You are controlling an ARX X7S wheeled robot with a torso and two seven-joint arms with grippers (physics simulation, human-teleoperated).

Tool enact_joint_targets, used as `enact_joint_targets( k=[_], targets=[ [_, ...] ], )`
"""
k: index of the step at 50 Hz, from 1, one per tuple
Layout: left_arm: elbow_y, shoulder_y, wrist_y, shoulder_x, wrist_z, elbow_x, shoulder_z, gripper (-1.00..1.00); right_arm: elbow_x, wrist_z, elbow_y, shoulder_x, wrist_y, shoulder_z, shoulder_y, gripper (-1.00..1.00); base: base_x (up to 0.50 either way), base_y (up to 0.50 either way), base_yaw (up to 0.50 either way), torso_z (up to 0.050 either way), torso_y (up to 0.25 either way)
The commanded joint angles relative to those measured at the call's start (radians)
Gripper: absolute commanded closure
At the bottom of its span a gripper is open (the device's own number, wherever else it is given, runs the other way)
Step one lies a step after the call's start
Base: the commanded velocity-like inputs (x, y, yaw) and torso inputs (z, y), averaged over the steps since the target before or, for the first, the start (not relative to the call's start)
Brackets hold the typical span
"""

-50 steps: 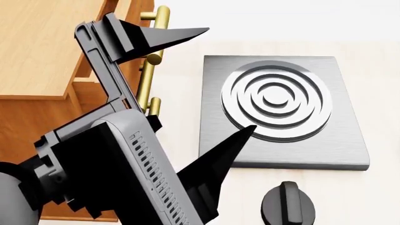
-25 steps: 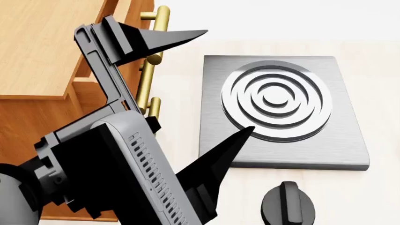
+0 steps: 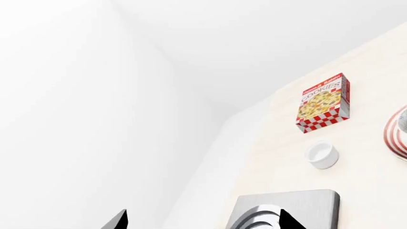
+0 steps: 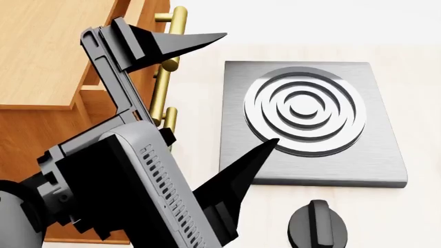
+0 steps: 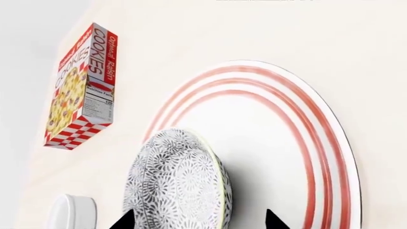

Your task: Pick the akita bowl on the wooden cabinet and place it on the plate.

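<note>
Red-ringed plate (image 5: pixel 318 157) is under the akita bowl (image 5: pixel 178 186); right gripper (image 5: pixel 197 222), fingers apart around it, should back away.

cookie box (image 5: pixel 79 86), cup (image 5: pixel 72 213) beside plate (image 5: pixel 318 157)

The tall orange-brown wooden cabinet (image 4: pixel 41 57) looks matt, its brass bar handle (image 4: pixel 169 67) shiny. The square grey hob plate (image 4: pixel 310 124) is brushed metal.

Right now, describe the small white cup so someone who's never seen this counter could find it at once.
Start at the square metal burner on the pale counter, then look toward the red cookie box. The cup stands between them, apart from both. It is plain white and round, without the plate's red rings.
</note>
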State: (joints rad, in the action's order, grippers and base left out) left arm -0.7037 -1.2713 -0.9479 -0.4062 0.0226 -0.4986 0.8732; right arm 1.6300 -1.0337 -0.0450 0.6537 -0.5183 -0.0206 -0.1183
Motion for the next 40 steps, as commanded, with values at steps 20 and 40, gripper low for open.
enact_joint_targets(
  k=[20,40],
  targets=[
    [-0.006,0.006,0.000,-0.009,0.009,-0.009,-0.008,-1.00,-0.048,-0.069,0.216,0.060,-0.022,-0.061,0.059,-1.00,0.00,0.00,0.00,0.000,0.000],
    [-0.008,0.008,-0.002,-0.015,0.014,-0.018,-0.020,-1.00,-0.081,-0.154,0.488,0.136,-0.031,-0.136,0.072,-1.00,0.00,0.00,0.00,0.000,0.000]
  ],
)
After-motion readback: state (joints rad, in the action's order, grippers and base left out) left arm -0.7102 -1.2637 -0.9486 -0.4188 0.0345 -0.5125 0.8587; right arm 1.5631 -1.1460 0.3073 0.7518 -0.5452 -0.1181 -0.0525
